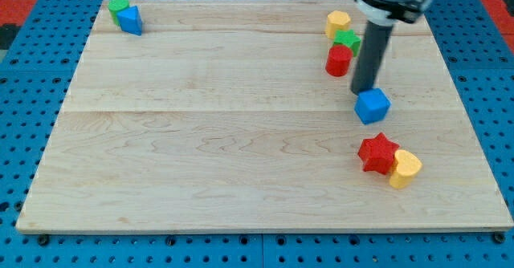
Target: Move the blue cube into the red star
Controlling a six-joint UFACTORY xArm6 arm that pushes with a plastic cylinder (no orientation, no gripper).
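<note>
My tip [365, 90] sits just above the blue cube [373, 105] – touching or nearly so. The red star [377, 153] lies below it on the desk [201, 140], apart – the arm carries no claw.

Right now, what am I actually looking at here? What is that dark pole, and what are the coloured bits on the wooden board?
This is one camera's view of a robot arm over a wooden board. The arm has no claw: it ends in a dark rod, and my tip slides along the board to push blocks. Nothing is held. The tip sits just above the blue cube. Below that lie a red star and a yellow block, touching. Near the view's top right stand a yellow block, a green block and a red block. At top left, a green block rests against a blue one.
</note>
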